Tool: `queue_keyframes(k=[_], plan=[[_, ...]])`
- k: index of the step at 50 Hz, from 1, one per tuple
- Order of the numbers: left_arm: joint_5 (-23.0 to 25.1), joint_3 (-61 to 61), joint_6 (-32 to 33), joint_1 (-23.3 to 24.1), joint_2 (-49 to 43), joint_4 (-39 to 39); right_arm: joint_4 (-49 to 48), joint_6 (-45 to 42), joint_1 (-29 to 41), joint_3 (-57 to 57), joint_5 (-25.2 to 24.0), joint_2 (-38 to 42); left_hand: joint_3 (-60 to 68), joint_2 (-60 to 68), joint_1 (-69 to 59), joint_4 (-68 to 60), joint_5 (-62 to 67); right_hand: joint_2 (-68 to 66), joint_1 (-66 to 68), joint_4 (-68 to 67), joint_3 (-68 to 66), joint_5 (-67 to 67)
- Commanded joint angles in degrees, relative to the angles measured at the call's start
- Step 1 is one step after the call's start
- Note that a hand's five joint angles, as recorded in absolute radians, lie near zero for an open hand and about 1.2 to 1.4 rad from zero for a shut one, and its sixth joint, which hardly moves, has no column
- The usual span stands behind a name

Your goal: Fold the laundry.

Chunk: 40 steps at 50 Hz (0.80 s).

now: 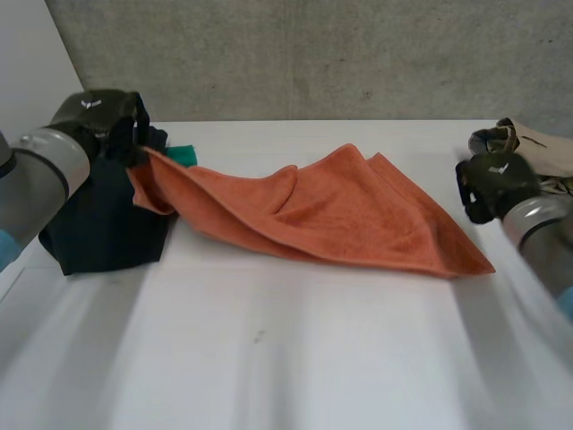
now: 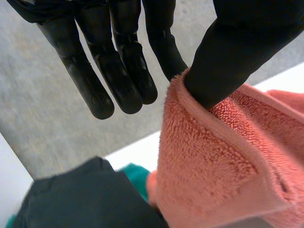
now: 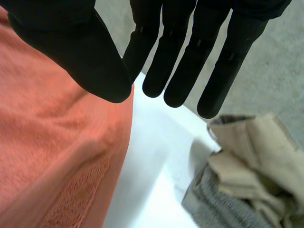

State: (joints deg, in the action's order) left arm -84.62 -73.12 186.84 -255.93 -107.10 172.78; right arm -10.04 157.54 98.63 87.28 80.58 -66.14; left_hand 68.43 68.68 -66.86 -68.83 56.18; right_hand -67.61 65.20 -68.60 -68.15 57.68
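Left hand [image 1: 106, 121] pinches one corner of the orange towel [image 1: 340, 215] between thumb and finger, holding it up over a dark cloth [image 1: 103, 228]. The rest of the towel sprawls rumpled across the tabletop [image 1: 295, 358]. Right hand [image 1: 491, 184] hangs open beside the towel's opposite end, holding nothing. The towel looks like soft, floppy terry, probably best gripped at the corners. Open room lies nearer the robot; beige clothes [image 1: 537, 143] crowd the right edge.

No words or numbers can be read. A small white winged mark [image 1: 87, 104] sits on the back of the left hand [image 1: 106, 121], and a like one [image 1: 499, 167] on the right hand [image 1: 488, 188].
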Motion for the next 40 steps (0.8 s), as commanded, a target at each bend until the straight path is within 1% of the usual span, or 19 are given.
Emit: queue_keyframes(k=[1, 3, 4, 5, 6, 10, 11, 12, 15, 17, 19, 22, 23, 25, 29, 32, 33, 40], plan=[[0.60, -6.85, 1.16, -0.27, 5.67, -3.76, 20.73, -6.79, -4.84, -4.39, -10.08, -10.84, 11.57, 11.32, -13.14, -11.17, 13.82, -12.39, 14.80, -11.40, -11.85, 12.32], [0.60, -7.99, 1.77, -0.62, 6.20, -3.67, 23.21, -8.91, -5.99, -3.96, -11.23, -11.82, 11.57, 11.32, -13.14, -11.17, 13.82, -10.61, 13.03, -9.62, -10.07, 10.54], [0.60, -8.70, 2.65, -0.97, 6.29, -3.33, 24.44, -9.79, -6.43, -3.52, -11.32, -12.25, 11.57, 11.32, -13.14, -11.17, 13.82, -0.10, 2.52, 0.88, 0.44, 0.03], [0.60, -8.88, 3.09, -1.32, 6.29, -3.15, 26.02, -10.58, -6.61, -2.47, -11.85, -12.17, 11.57, 11.32, -13.14, -11.17, 13.82, 23.65, -21.23, 24.64, 24.19, -23.72], [0.60, -8.88, 3.36, -1.50, 6.29, -3.06, 26.12, -10.76, -6.61, -1.51, -11.85, -12.08, 11.57, 11.32, -13.14, -11.17, 13.82, 30.71, -28.30, 31.70, 31.25, -30.78], [0.60, -8.09, 4.06, -2.03, 5.94, -2.44, 21.39, -10.68, -6.52, 4.65, -11.85, -11.73, 11.57, 11.32, -13.14, -11.17, 13.82, 40.86, -38.44, 41.85, 41.40, -40.93], [0.60, -7.39, 4.06, -2.03, 5.59, -2.01, 19.81, -10.94, -6.52, 5.79, -11.94, -11.65, 11.57, 11.32, -13.14, -11.17, 13.82, 41.71, -39.29, 42.70, 42.25, -41.78], [0.60, -7.04, 4.06, -2.03, 5.41, -1.74, 15.62, -11.90, -6.61, 8.41, -11.68, -11.04, 11.57, 11.32, -13.14, -11.17, 13.82, 41.72, -39.30, 42.71, 42.26, -41.79], [0.51, -5.45, 3.97, -1.94, 3.57, -1.04, 10.32, -12.78, -6.87, 11.15, -11.67, -9.54, 11.57, 11.32, -13.14, -11.17, 13.82, 41.72, -39.30, 42.71, 42.26, -41.79], [0.51, -4.75, 3.89, -2.03, 2.69, -0.95, 6.36, -14.45, -6.96, 12.83, -12.38, -6.82, 11.57, 11.32, -13.14, -11.17, 13.82, 42.05, -39.64, 43.04, 42.59, -42.12], [0.51, -3.61, 3.71, -1.94, 1.73, -0.95, 5.12, -16.81, -6.79, 13.18, -12.29, -3.84, 11.57, 11.32, -13.14, -11.17, 13.82, 42.39, -39.97, 43.38, 42.93, -42.46], [0.42, -2.64, 3.71, -1.85, 0.59, -0.95, 5.12, -19.98, -6.87, 13.18, -12.38, -1.46, 11.57, 11.32, -13.14, -11.17, 13.82, 42.22, -39.81, 43.21, 42.76, -42.29], [0.42, -2.38, 3.71, -1.85, 0.32, -0.95, 4.94, -23.30, -6.87, 13.01, -11.94, -0.14, 11.57, 11.32, -13.14, -11.17, 13.82, 41.89, -39.47, 42.88, 42.43, -41.96], [0.42, -1.59, 3.71, -1.94, -0.74, -0.95, 4.50, -26.47, -6.79, 12.83, -12.03, 0.65, 11.57, 11.32, -13.14, -11.17, 13.82, 41.22, -38.80, 42.21, 41.76, -41.29], [0.33, -0.79, 3.62, -2.03, -2.14, -0.95, 3.01, -29.83, -6.61, 11.34, -12.12, 4.07, 11.57, 11.32, -13.14, -11.17, 13.82, 38.37, -35.95, 39.36, 38.91, -38.44], [0.16, -0.44, 3.62, -2.03, -2.67, -0.95, 1.52, -29.93, -6.61, 10.11, -12.03, 5.67, 11.57, 11.32, -13.14, -11.17, 13.82, 34.50, -32.08, 35.49, 35.04, -34.57], [0.16, -0.35, 3.71, -2.03, -2.85, -0.95, 0.55, -29.93, -6.61, 9.50, -12.03, 6.37, 11.57, 11.32, -13.14, -11.17, 13.82, 31.15, -28.74, 32.14, 31.69, -31.23], [0.07, 0.17, 3.71, -2.20, -3.55, -0.95, -2.62, -28.96, -6.61, 7.47, -12.20, 7.87, 11.57, 11.32, -13.14, -11.17, 13.82, 23.22, -20.80, 24.21, 23.76, -23.29]])
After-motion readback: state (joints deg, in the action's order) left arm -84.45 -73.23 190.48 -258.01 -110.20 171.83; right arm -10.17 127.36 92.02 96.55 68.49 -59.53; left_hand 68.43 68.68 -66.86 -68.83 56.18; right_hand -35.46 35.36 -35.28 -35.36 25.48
